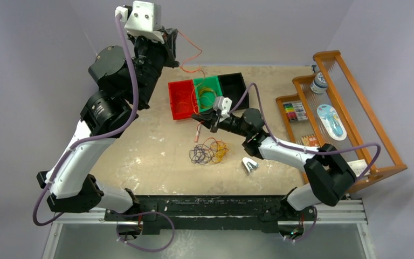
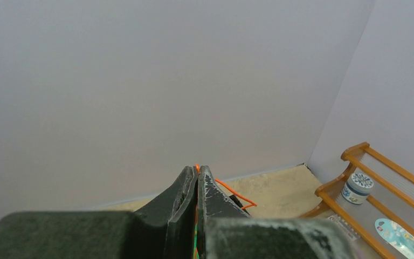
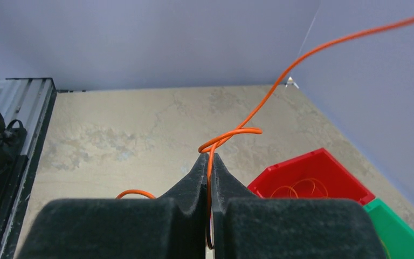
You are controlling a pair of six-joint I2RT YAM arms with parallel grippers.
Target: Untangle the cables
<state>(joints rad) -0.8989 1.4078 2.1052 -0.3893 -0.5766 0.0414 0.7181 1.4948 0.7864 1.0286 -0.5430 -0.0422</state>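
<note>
Beige table (image 1: 151, 154), tangled cables (image 1: 209, 152), bins (image 1: 173, 103), clip (image 1: 249, 165)

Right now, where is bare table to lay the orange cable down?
Bare table: left of the tangled cables, up to the left arm; also between the black bin and the wooden rack. Crowded: from that bin past the right tool to the metal clip.

Left arm (image 1: 78, 159): white shell segments, chunky round black joints, a lilac hose (image 1: 133, 81) looping along it. Right arm (image 1: 285, 151), same livery. White camera block (image 1: 144, 19) at the left wrist. Left end effector (image 2: 197, 170): black fingers, scuffed pale. Right end effector (image 3: 209, 157): plain matte black.
</note>
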